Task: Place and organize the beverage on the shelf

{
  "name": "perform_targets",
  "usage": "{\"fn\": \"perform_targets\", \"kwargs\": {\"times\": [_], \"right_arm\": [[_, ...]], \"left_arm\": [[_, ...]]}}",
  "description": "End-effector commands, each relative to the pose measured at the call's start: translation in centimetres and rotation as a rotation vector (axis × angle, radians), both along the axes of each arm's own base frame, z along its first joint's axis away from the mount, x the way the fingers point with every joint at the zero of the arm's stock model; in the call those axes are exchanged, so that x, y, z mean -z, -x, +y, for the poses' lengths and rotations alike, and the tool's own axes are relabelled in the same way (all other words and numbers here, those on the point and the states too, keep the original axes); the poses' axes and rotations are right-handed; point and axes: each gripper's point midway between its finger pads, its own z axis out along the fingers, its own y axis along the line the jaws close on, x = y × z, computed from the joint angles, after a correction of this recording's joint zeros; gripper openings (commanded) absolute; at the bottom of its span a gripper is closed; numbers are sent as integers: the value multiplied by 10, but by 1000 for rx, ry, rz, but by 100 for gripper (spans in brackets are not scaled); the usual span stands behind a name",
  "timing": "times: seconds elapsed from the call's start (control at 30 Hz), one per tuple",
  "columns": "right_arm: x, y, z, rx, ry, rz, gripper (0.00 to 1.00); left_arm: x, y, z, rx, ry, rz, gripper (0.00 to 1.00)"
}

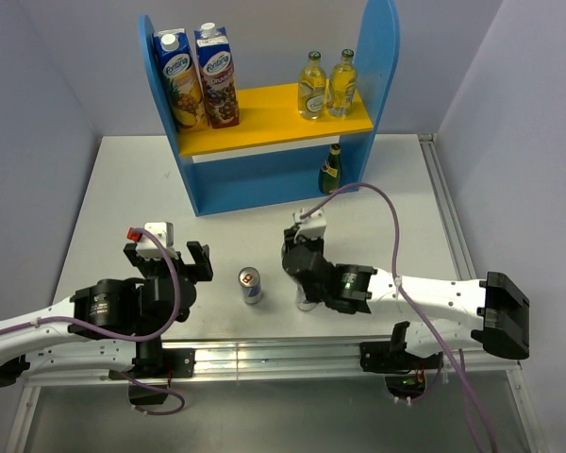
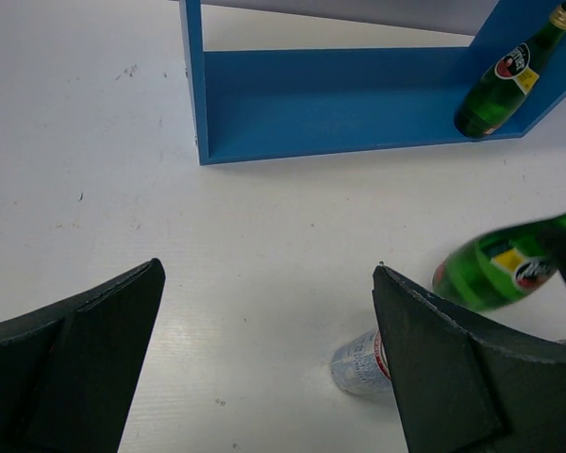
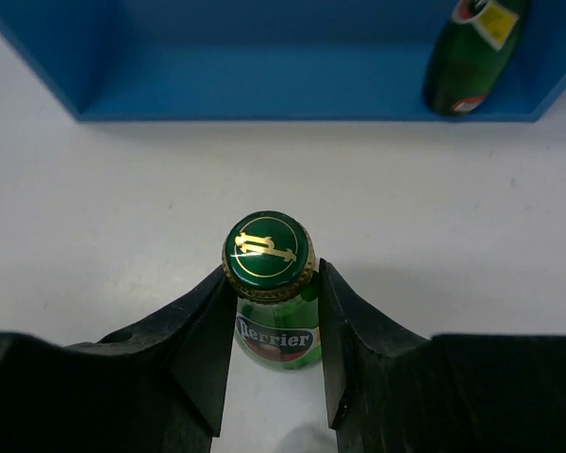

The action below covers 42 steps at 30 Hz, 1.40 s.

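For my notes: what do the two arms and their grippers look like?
Both arms: white links, black joint housings, a purple cable looped along each, a white block at the wrist. The left gripper and right gripper have matte black wedge-shaped fingers.

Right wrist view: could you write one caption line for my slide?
Right hand grips a green bottle by its neck, facing the shelf where a second green bottle stands.

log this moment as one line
left fingers: open, near slim silver-blue can | right fingers: shut on dark green glass bottle | blue wooden shelf: holds two yellowish glass bottles, another green bottle
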Motion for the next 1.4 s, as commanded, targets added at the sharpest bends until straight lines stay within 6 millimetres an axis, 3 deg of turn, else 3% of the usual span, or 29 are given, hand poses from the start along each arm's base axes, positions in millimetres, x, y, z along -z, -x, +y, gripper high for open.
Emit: {"fn": "perform_targets", "kwargs": {"times": [0.0,0.1,0.17,0.2,0.23,0.3,0.33,0.4,0.43,0.5,0.73,1.0,1.23,1.37], "right_arm": [[-86,-38,-6,78,-189,-160,0],[-96,-67,-19,128,-212,-195,0],[-93,-82,-20,136,-193,-206,0],[-101,-95,-28,176,-233,-244,0],[-91,-102,-33,197,-203,-258,0],[-99,-117,-39,225,-248,-312,0],[-89,-126,-37,232,-223,-308,0],[-93,-140,-39,258,-227,-330,0],[-86,-153,-39,274,-216,-327,0],[-95,-169,-37,283,-243,-349,0],[-88,-227,-33,335,-196,-373,0],[-83,-258,-44,373,-179,-389,0],[-57,-285,-51,404,-148,-376,0],[-51,-293,-60,427,-144,-382,0]], "left_arm": [[-6,0,-4,10,25,-5,99],[-5,0,-4,11,20,-5,99],[-6,0,-3,10,22,-6,99],[-6,0,-3,9,22,-6,99],[-6,0,-3,9,25,-6,99],[-7,0,-2,7,26,-7,99],[-6,0,-2,8,29,-6,99],[-6,0,-1,7,30,-8,99],[-6,0,-2,9,28,-6,99],[-6,0,-1,9,29,-7,99],[-5,0,-2,12,25,-7,99],[-5,0,-3,12,20,-6,99],[-8,1,-2,20,38,-10,99],[-8,1,-1,20,41,-10,99]]}}
